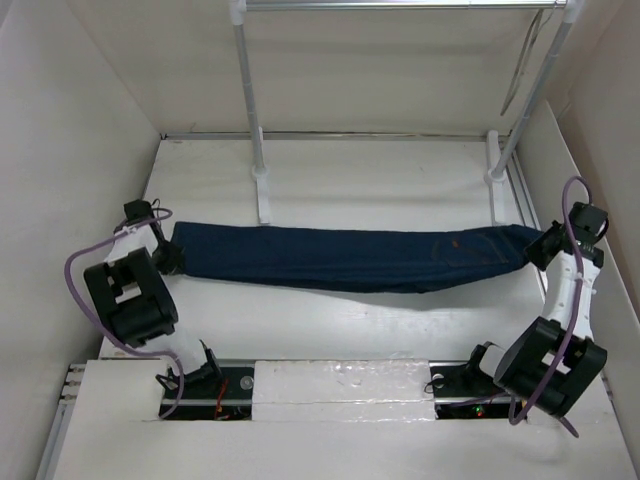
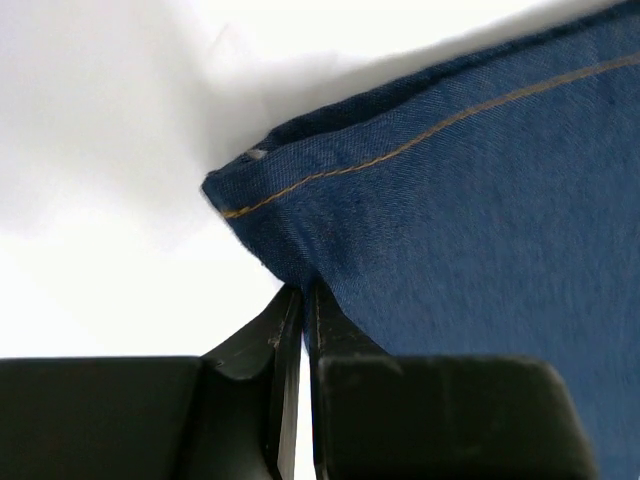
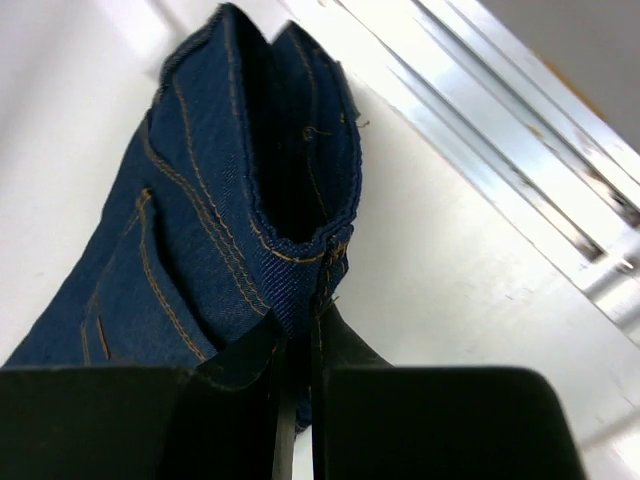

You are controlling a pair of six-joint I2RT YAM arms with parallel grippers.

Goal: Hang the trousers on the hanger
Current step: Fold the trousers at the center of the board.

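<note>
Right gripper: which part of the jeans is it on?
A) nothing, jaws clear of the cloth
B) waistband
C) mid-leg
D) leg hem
B: in the right wrist view the right gripper is shut on the open waistband edge of the trousers, with pocket stitching just beside the grip.

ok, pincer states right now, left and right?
Left pincer: shut on the jeans, hem end.
Right pincer: shut on the jeans, waistband end.
</note>
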